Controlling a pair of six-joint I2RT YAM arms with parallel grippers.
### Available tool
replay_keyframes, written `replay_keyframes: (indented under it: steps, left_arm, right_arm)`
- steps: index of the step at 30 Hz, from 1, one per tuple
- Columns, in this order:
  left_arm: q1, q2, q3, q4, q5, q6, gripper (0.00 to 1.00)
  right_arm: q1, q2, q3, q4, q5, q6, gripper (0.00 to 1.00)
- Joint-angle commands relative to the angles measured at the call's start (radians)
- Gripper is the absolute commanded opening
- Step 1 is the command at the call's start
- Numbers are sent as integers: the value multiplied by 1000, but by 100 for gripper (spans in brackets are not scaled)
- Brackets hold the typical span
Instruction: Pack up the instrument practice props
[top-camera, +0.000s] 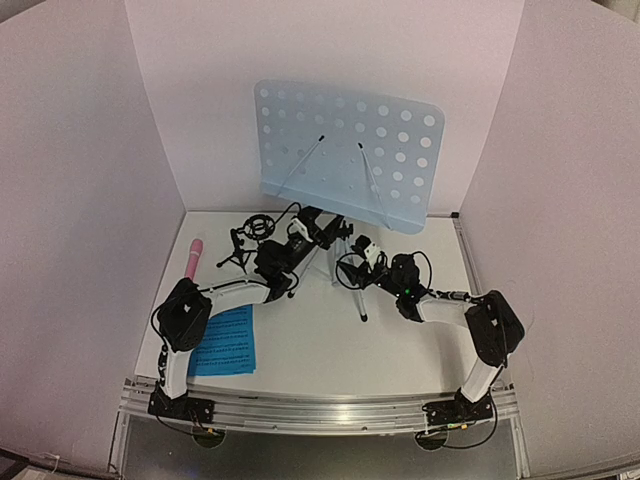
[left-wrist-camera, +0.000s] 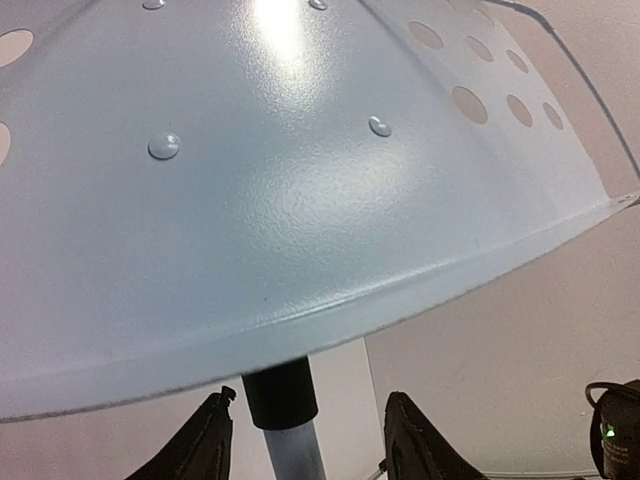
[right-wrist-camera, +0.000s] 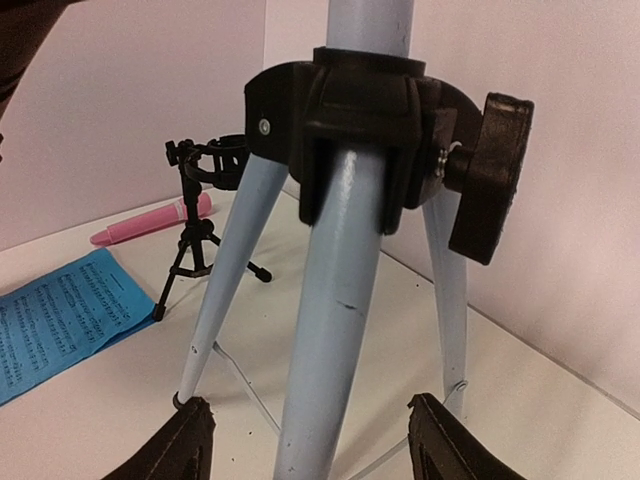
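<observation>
The pale perforated music stand (top-camera: 345, 150) stands at the back of the table on its tripod (top-camera: 357, 292). My left gripper (top-camera: 320, 228) is just under the plate. In the left wrist view my left gripper (left-wrist-camera: 305, 450) is open around the pole (left-wrist-camera: 296, 458) below its black collar (left-wrist-camera: 280, 395), with gaps on both sides. My right gripper (top-camera: 360, 255) is lower, at the tripod. In the right wrist view my right gripper (right-wrist-camera: 310, 445) is open around the front leg (right-wrist-camera: 340, 330) under the black hub (right-wrist-camera: 370, 110). The pink microphone (top-camera: 194, 256), black mic stand (top-camera: 250, 235) and blue pages (top-camera: 225, 340) lie to the left.
White walls (top-camera: 90, 200) close the table in at left, back and right. A black clamp knob (right-wrist-camera: 490, 175) sticks out of the hub to the right. Thin wire braces (right-wrist-camera: 240, 385) run between the tripod legs near the tabletop.
</observation>
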Motion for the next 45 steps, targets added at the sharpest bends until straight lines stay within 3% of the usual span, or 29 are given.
replay_keyframes:
  steps: [1, 11, 16, 21, 23, 30, 35, 39, 45]
  left_arm:
    - [-18, 24, 55, -82, -70, 36, 51]
    - [-34, 58, 99, -183, -173, 73, 50]
    - [-38, 73, 120, -161, -172, 73, 33]
    - [-39, 66, 107, -106, -164, 80, 5]
    - [-38, 58, 99, -90, -159, 79, 0]
    - [-38, 34, 86, -56, -158, 72, 0]
    - [-38, 23, 92, -66, -141, -6, 0]
    - [-43, 16, 105, -87, -152, -5, 0]
    - [-42, -25, 77, -168, -84, -122, 0]
  right_arm:
    - [6, -3, -11, 37, -2, 10, 64]
    - [15, 5, -7, 47, -21, 8, 62]
    - [17, 4, -10, 52, -17, 5, 61]
    - [17, -7, -23, 51, 7, 16, 61]
    - [17, -19, -38, 50, 32, 31, 60]
    - [17, -78, -93, -1, 86, 108, 36]
    - [17, -44, -7, -8, 78, 146, 0]
    - [17, -42, 86, -9, 129, 148, 0]
    - [17, -64, 166, -6, 152, 110, 0]
